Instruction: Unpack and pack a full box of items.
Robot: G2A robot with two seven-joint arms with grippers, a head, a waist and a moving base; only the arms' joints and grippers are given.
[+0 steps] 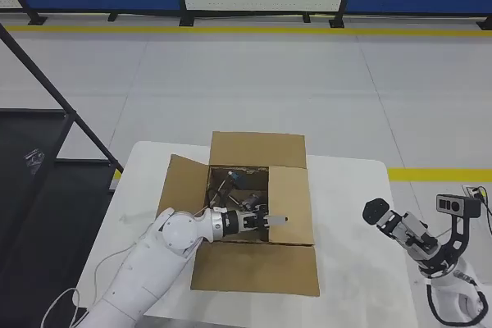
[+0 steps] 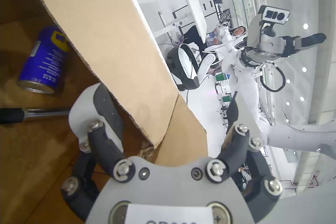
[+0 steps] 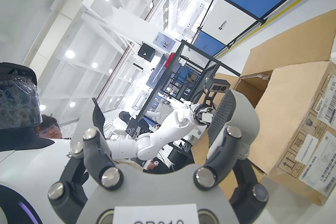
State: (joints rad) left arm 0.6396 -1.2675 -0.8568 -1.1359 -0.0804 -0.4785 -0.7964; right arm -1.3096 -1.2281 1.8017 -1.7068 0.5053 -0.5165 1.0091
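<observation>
The left gripper (image 2: 162, 99) sits closest, its jaws spread wide with one finger (image 2: 99, 107) inside the cardboard box (image 1: 258, 149) and the other outside it. The edge of the flap (image 2: 110, 33) runs between them; whether either finger touches the cardboard cannot be told. From above, this gripper (image 1: 266, 220) is at about 4 o'clock of the box opening, beside the flap (image 1: 291, 205) at 3 o'clock. The box stands mid-table (image 1: 353, 246) with its other flaps folded out at 12, 6 and 9 o'clock. On the box floor a blue spray can (image 2: 44, 59) lies on its side, and near it lies a metal rod (image 2: 47, 112) with a black grip. The right gripper (image 3: 160, 114) is off the box at 3 o'clock (image 1: 377, 211), well apart from it, jaws spread and holding nothing.
</observation>
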